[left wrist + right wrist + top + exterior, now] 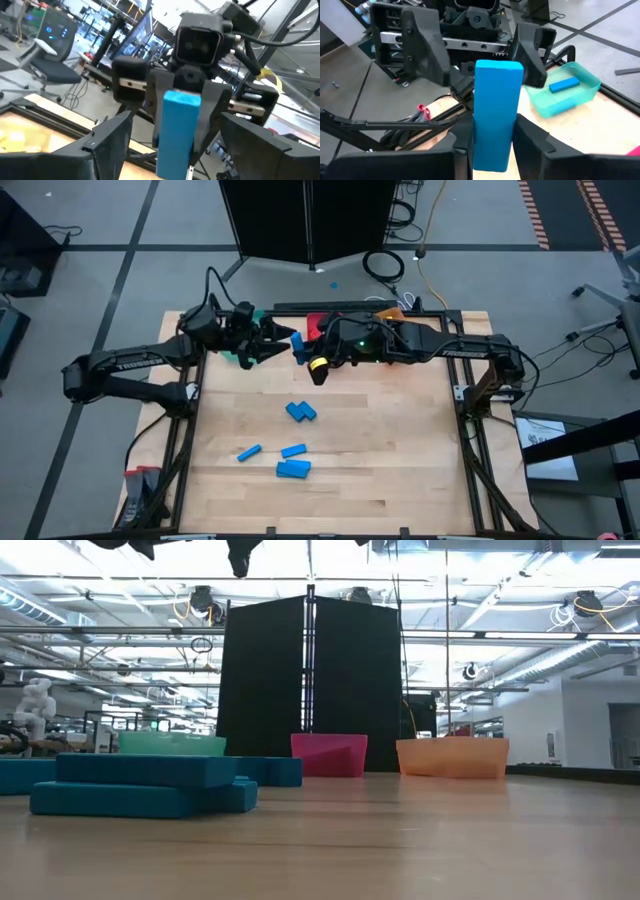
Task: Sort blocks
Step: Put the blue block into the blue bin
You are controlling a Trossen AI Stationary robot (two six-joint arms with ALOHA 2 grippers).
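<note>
My right gripper [306, 346] is shut on a blue block [496, 100], high above the table's far middle. My left gripper [283, 340] faces it from the left and is wide open. Its fingers [107, 142] stand on either side of the block's free end without touching it. Below the left gripper stands a teal bin [570, 97] with one blue block [564, 85] lying in it. Several more blue blocks [300, 412] lie flat on the table's middle and also show in the low view [145, 783]. My right gripper pinches the blue block between its two fingers [532, 145] at the block's near end [492, 155]. The fingers come level from the table's right and stand crosswise to the block. The block juts up past them toward the far side, clear of the table.
A red bin [328, 754] and an orange bin [452, 756] stand beside the teal bin [170, 743] along the table's far edge. Blue blocks lie at the near middle [293, 469]. Bare wood [400, 440] spreads to the right of them.
</note>
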